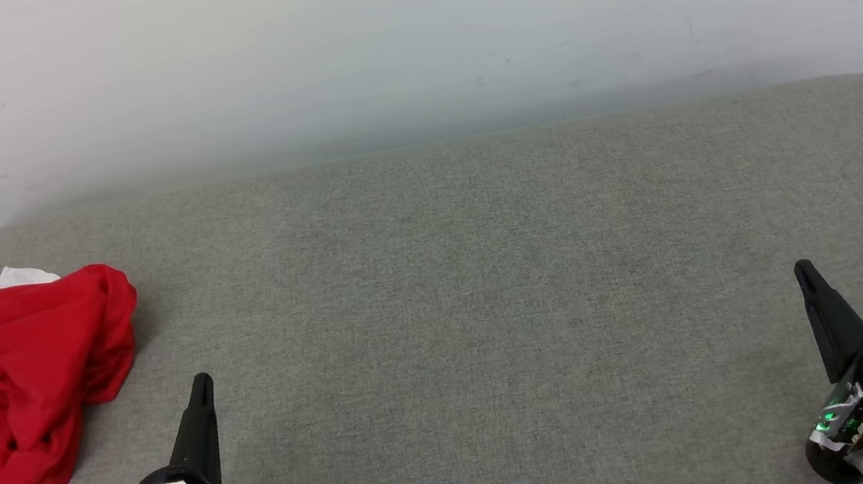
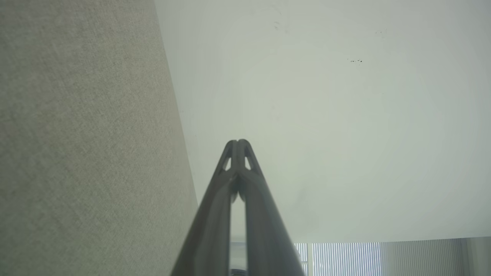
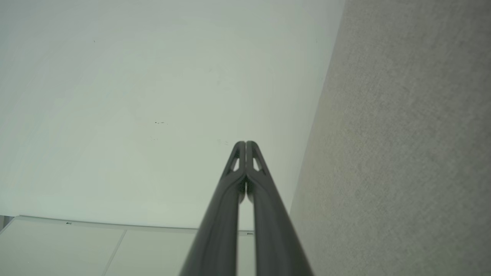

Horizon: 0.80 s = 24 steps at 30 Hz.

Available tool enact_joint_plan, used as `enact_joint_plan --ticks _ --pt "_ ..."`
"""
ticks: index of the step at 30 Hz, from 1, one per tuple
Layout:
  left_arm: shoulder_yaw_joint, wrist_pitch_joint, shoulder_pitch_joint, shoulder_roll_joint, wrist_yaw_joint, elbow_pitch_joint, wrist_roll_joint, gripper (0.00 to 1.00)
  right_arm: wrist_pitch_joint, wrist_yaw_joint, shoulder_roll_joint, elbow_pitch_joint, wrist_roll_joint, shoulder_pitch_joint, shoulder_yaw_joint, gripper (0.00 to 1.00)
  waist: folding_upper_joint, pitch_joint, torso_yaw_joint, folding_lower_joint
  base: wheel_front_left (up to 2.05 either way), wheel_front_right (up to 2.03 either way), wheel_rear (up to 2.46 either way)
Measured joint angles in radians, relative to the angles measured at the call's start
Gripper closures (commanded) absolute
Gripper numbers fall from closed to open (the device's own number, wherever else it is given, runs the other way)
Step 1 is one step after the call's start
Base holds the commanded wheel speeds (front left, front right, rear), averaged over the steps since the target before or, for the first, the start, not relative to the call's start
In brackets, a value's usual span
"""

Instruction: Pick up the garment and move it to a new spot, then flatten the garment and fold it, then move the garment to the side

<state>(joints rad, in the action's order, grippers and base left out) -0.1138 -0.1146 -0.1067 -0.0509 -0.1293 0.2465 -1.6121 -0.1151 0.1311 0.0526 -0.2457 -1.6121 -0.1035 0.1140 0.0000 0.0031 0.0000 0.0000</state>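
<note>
Head view showed the garment crumpled in a red heap at the left end of the table, close to that edge, with a bit of white sleeve and striped trim peeking out at its far side and again at its near corner. No number or lettering could be made out in the folds. The pick-up had not yet begun, so the step in hand looked to be the first grasp. To do it well, the nearer claw would need to spread its fingers first, swing over to the heap, and come down on a raised ridge of cloth rather than a flat patch. It should pinch only a layer or two, then lift high enough that the tail did not drag, and carry it toward the bare middle of the table, where both arms could reach to flatten it. The left claw stood just to the right of the heap, near but not touching, fingers pressed together and holding nothing; the left wrist view confirmed the tips met. The right claw, likewise closed and empty as the right wrist view showed, sat well apart at the opposite end of the table
</note>
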Motion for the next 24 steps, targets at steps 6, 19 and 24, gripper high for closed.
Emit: enact_joint_plan --ticks 6,19,24 --pt "0.0 0.0 0.0 0.0 0.0 0.0 0.0 1.0 0.0 0.0 0.0 0.0 0.0 0.0 0.0 1.0 0.0 0.0 0.0 0.0 0.0 0.0 0.0" --pt "0.001 0.0 0.0 0.0 0.0 0.0 0.0 1.0 0.0 0.0 0.0 0.0 0.0 0.0 0.0 1.0 0.0 0.0 0.0 0.0 0.0 0.0 0.0" --pt "0.0 0.0 0.0 0.0 0.0 0.0 0.0 1.0 0.0 0.0 0.0 0.0 0.0 0.0 0.0 1.0 0.0 0.0 0.0 0.0 0.0 0.0 0.0"
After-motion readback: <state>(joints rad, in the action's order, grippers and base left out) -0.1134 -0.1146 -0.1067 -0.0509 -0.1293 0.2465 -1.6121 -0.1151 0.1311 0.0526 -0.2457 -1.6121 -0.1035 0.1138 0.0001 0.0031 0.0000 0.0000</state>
